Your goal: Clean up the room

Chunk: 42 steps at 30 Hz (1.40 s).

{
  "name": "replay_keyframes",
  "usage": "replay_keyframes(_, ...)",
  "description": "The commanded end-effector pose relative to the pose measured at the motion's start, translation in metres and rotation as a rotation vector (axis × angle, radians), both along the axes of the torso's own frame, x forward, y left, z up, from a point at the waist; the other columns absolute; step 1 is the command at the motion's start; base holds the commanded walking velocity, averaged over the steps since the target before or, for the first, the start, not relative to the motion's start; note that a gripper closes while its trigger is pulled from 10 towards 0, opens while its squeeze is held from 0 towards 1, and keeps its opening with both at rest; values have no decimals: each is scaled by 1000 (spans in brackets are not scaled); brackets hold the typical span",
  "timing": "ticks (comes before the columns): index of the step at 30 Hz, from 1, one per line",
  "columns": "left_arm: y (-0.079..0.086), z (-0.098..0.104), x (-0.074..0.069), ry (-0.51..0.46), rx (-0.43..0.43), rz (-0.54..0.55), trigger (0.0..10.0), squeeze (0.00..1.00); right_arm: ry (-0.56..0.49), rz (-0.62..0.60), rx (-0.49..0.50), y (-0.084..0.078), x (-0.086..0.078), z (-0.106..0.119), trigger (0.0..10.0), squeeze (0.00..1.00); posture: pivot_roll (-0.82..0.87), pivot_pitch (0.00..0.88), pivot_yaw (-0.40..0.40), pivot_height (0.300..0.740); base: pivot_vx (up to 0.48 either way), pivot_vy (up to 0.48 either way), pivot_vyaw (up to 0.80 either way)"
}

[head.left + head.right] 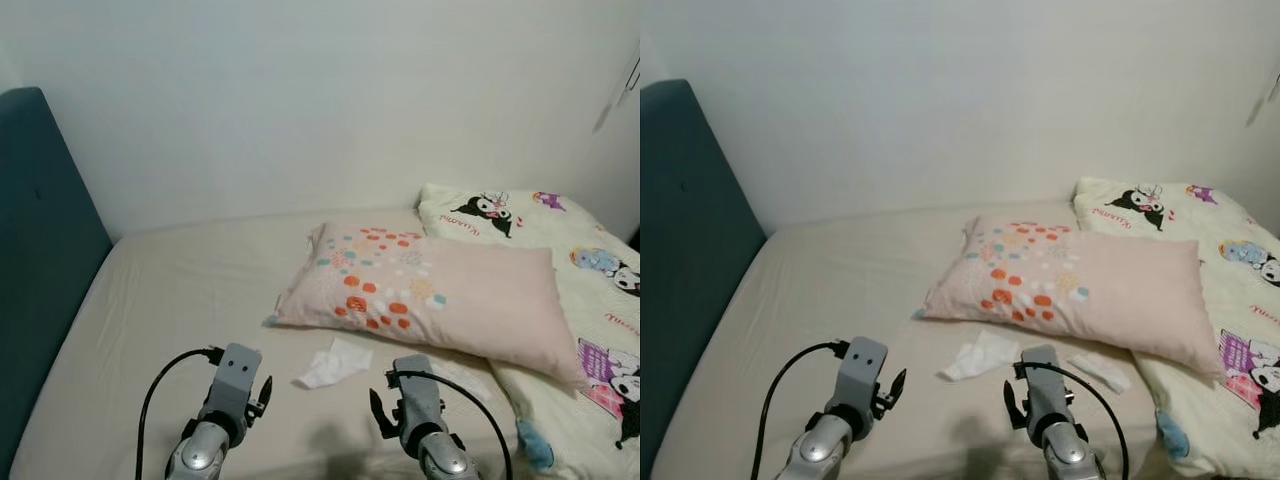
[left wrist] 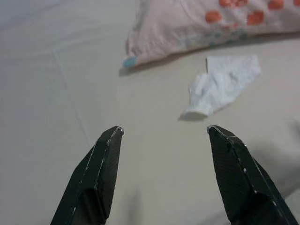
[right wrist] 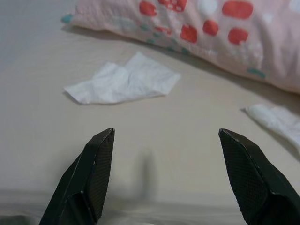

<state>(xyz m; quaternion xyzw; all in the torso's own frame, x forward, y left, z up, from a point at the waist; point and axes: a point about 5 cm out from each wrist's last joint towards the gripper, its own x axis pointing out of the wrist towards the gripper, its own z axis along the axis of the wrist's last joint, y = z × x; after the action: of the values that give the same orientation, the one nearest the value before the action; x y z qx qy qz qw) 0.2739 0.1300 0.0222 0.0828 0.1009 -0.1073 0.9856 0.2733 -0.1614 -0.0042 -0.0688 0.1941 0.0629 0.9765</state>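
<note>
Both hands, left [image 2: 163, 133] and right [image 3: 166, 136], are held wide open and empty above the bed [image 1: 180, 300]; a crumpled tissue [image 1: 333, 364] is seen just ahead, between them.

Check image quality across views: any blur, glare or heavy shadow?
Left eye view: even soft light, no glare, crumpled white tissue sharp. Left wrist view: soft overall, black fingers of the left end effector slightly blurred. Right wrist view: right end effector throws a faint shadow on the beige bedsheet; pink pillow with orange dots a bit soft.
</note>
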Motion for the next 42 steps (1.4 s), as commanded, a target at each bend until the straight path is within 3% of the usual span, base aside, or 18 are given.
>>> replay_keyframes(1,-1,-4,-3,20,3,-11,10000,0,-8,-7,2,-1,-1,0,10000,0,-36,43,-3,634,0,0,0)
replay_keyframes(12,-4,-2,-3,18,7,-34,10000,0,-7,-41,10,-5,-2,-1,10000,0,-31,44,1,634,0,0,0)
replay_keyframes(21,-4,-2,-3,18,11,-41,10000,0,-6,-53,18,-5,-3,-1,10000,0,-29,42,6,595,0,0,0)
replay_keyframes(31,-3,-1,-4,20,19,-48,10000,0,-12,-58,18,-6,-3,-1,10000,0,-26,42,7,595,0,0,0)
replay_keyframes(42,12,6,-1,-16,67,-93,10000,0,-60,-92,23,-15,5,10,10000,0,-17,62,3,572,0,0,0)
